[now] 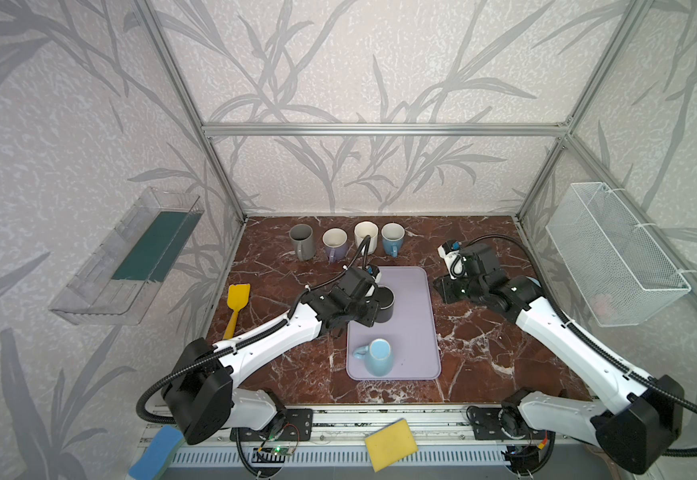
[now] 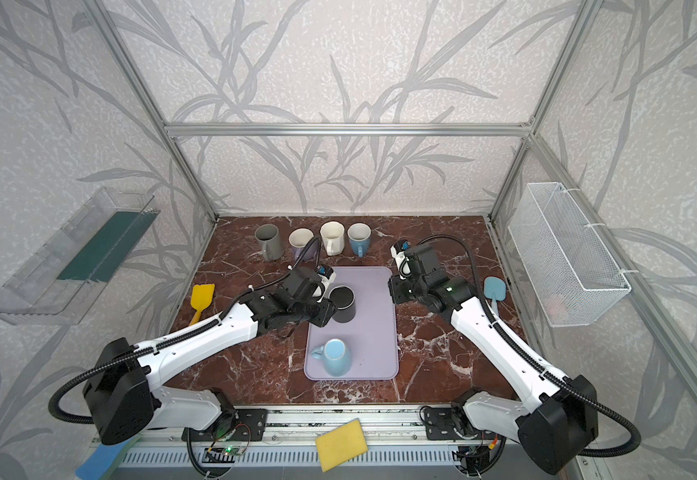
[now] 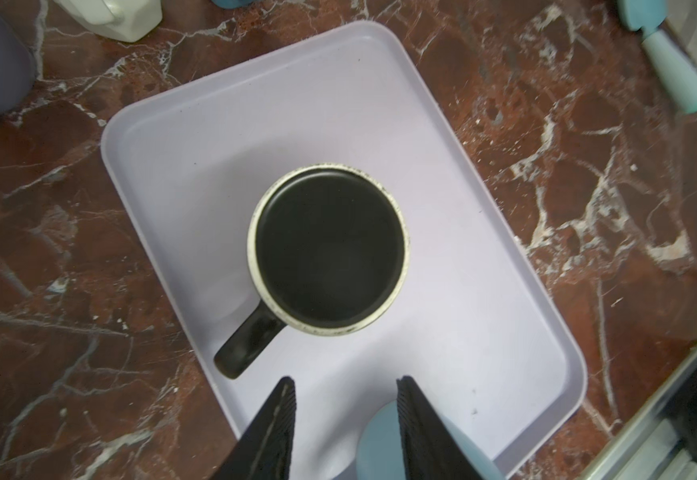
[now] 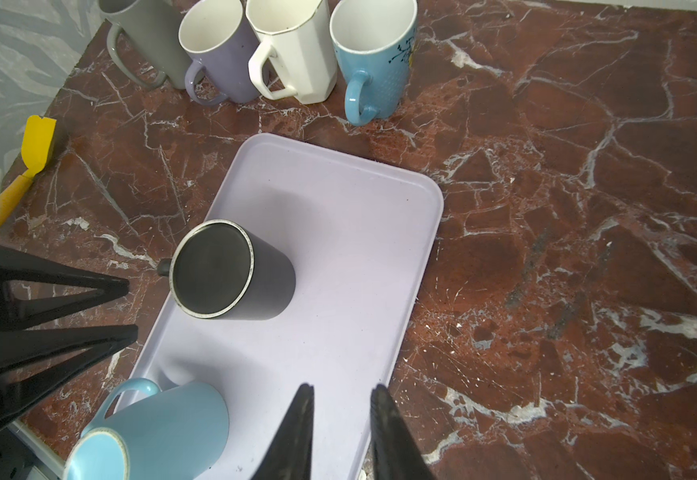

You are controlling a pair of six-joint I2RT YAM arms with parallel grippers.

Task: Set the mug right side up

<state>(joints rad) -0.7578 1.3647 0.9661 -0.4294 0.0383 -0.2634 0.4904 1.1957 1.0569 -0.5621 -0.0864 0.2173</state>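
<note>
Looking ceramic, the black mug (image 3: 330, 249) should be stiff, weighty, slick-glazed and breakable; its handle (image 3: 247, 345) seems the surest hold. It stands mouth-down on the far half of the lilac tray (image 3: 463, 332). The left end effector (image 3: 347, 382) hovers just beside it on the handle side, jaws parted, empty, touching nothing. The right end effector (image 4: 342, 388) hangs apart by the tray's opposite edge, jaws narrowly parted, empty.

Black mug (image 3: 330, 249), lilac tray (image 3: 484, 332), red-brown white-veined table (image 3: 47, 249).
</note>
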